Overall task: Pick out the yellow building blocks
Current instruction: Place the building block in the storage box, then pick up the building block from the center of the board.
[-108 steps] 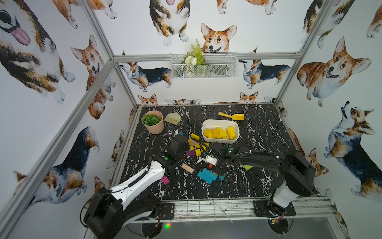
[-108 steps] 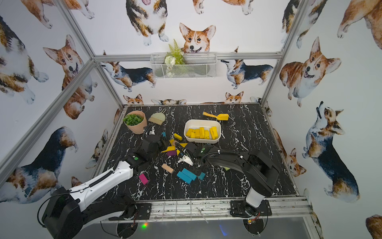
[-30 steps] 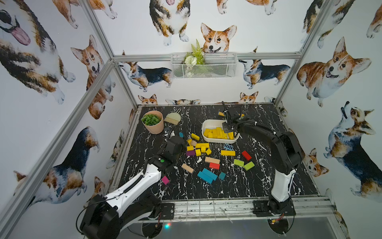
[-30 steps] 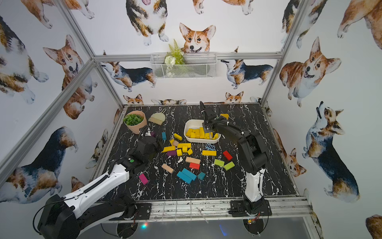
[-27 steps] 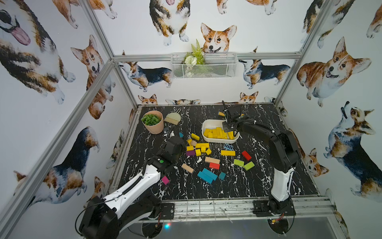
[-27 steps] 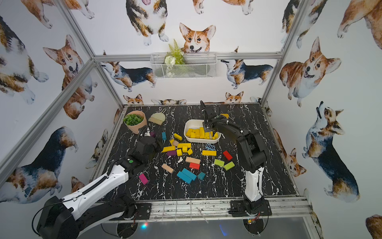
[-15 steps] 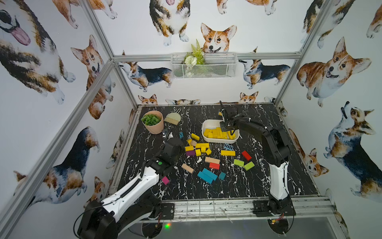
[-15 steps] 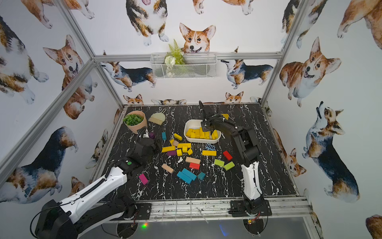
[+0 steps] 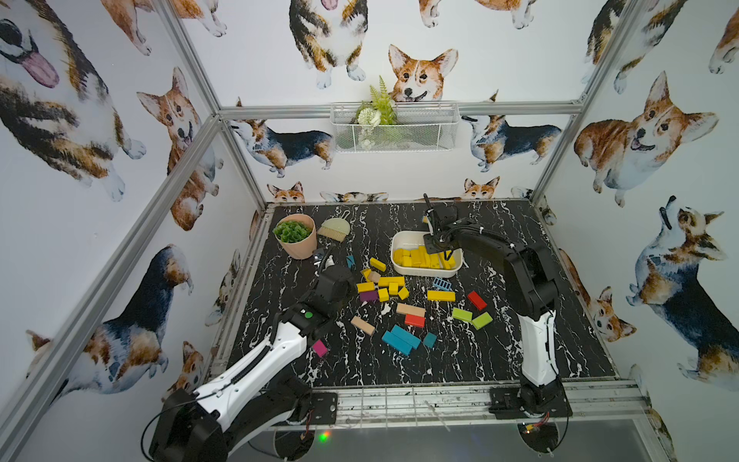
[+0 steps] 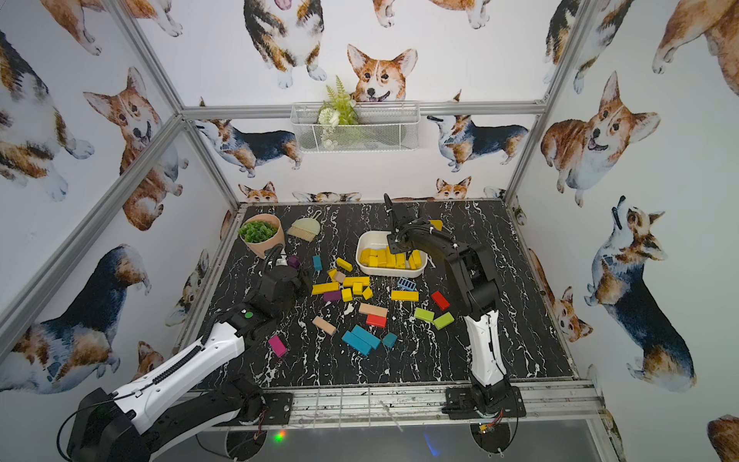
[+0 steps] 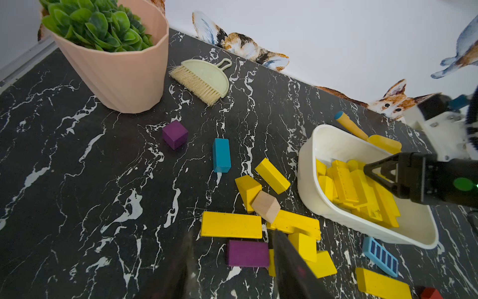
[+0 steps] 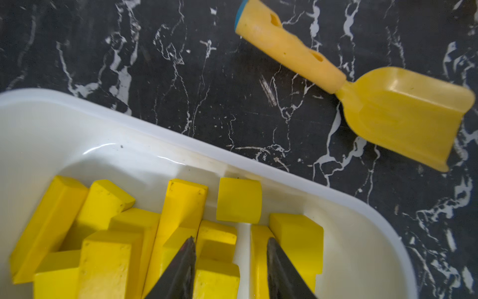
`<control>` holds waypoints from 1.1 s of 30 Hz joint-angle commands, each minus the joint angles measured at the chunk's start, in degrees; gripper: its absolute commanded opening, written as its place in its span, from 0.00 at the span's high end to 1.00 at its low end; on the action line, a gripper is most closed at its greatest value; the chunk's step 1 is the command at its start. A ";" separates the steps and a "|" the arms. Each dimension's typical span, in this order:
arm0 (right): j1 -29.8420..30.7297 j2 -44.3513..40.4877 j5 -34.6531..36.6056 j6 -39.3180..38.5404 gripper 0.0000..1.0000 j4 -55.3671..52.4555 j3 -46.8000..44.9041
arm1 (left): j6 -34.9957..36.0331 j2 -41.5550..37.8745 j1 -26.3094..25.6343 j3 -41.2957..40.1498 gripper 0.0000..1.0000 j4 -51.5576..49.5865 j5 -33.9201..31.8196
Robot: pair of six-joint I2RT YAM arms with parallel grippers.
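Right hand, jaws parted, hovers over bright-yellow painted wooden blocks in a white plastic tub; left hand likewise parted, empty.

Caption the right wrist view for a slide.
Right gripper, jaws apart, above yellow building blocks in the white tub; yellow shovel outside.

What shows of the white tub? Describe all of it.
The white tub is a glossy, plastic-looking oblong dish with rounded corners and a thick rim. It sits flat on the black marble tabletop toward the far side, partly filled with yellow building blocks piled loosely. The right gripper hangs over them, jaws apart. A yellow toy shovel lies just beyond it, not touching.
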 commanded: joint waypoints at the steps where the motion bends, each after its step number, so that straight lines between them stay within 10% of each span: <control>1: 0.00 -5.72 -1.29 -0.41 0.54 2.34 -2.57 | 1.85 0.52 0.36 0.83 0.44 -0.08 -0.28; 15: 0.02 -33.18 -8.46 1.54 0.54 13.13 -32.33 | 19.46 18.39 3.12 15.35 0.37 -6.71 13.18; 24: 0.10 -42.52 -9.52 5.32 0.55 12.60 -40.74 | 47.50 28.41 5.91 28.02 0.26 -21.16 24.35; 33: 0.02 -46.47 -11.21 5.77 0.55 11.81 -43.13 | 70.81 40.14 7.26 36.87 0.29 -40.79 20.57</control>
